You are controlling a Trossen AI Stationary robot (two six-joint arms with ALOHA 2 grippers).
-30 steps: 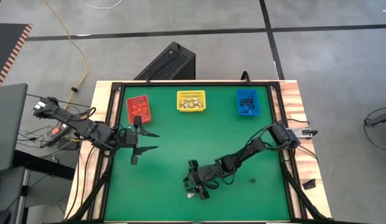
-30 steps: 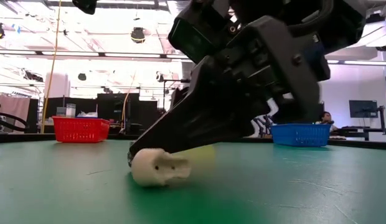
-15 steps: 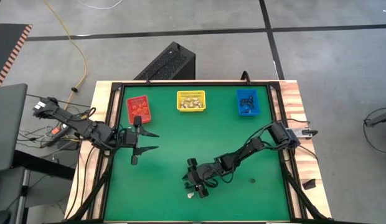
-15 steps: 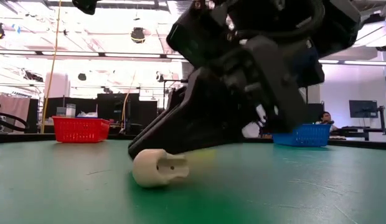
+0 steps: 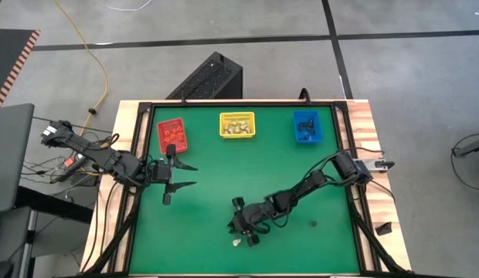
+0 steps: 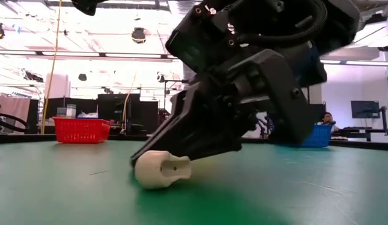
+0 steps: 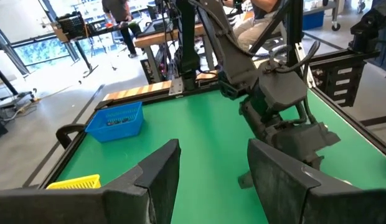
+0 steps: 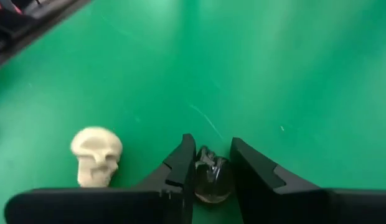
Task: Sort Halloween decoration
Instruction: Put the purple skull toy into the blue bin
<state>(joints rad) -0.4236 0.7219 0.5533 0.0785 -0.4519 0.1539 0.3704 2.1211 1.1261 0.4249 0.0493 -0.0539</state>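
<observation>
Black trinket (image 8: 211, 177) sits between right gripper (image 8: 212, 163) fingers.

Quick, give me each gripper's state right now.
Left gripper: open, holding nothing, hovering over the table's left side.
Right gripper: fingers closed around a small dark trinket, beside the cream skull.

The dark trinket (image 8: 211, 177) between the right gripper's fingers (image 8: 180, 163) is too blurred to identify.
</observation>
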